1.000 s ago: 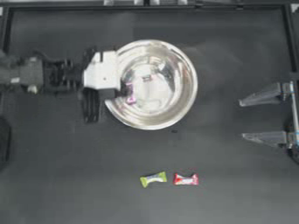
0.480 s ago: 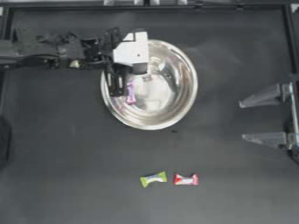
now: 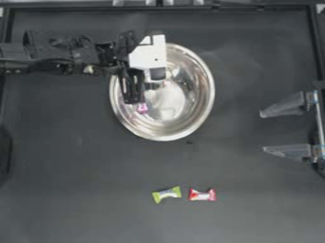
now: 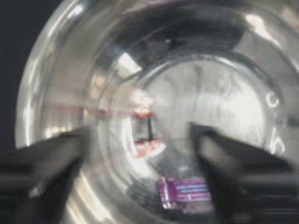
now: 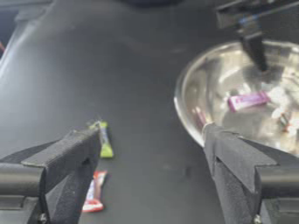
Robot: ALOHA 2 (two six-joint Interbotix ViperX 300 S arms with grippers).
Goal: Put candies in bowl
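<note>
Left tool over the bowl, two candies out on the table.

The left tool (image 3: 134,88) hangs jaws apart and empty over the bowl (image 3: 196,71), where the purple candy (image 3: 143,108) lies. Lime green candy (image 3: 166,194) and red candy (image 3: 202,194) sit at 6 o'clock of it. The right tool (image 3: 282,128) waits open at 3 o'clock.

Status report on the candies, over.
Left claw open over shiny silver metal bowl. Purple candy inside. Lime green and red candies on table. Right claw parked, open.
</note>
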